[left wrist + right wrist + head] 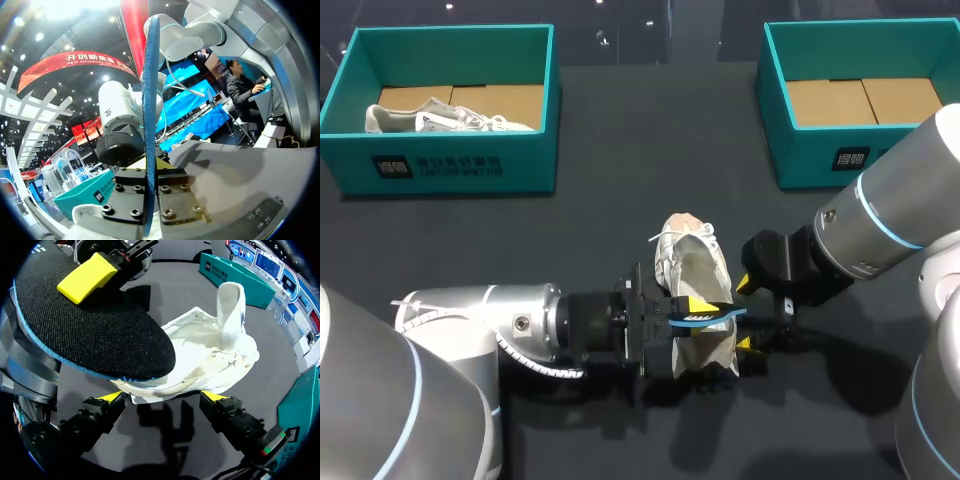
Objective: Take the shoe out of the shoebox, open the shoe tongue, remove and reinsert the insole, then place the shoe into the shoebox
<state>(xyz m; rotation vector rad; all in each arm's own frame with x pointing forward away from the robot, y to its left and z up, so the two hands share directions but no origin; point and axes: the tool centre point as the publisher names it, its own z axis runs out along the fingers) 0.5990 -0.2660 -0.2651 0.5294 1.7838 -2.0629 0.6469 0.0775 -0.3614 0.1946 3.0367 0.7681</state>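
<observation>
A white shoe (692,275) lies on the dark table in the middle, its tongue (231,305) pulled up. My left gripper (692,310) comes in from the left and is shut on the insole (708,318), which it holds over the heel end of the shoe. The insole (95,335) has a black top and a blue rim; in the left wrist view it stands edge-on between the fingers of my left gripper (149,167). My right gripper (162,397) is open just right of the shoe (210,360), its yellow fingertips (744,283) both beside the shoe's right side without touching it.
A teal shoebox (450,165) at the back left holds a second pale shoe (440,118). Another teal shoebox (820,160) at the back right shows only its cardboard floor. Bare dark table lies between the boxes and the shoe.
</observation>
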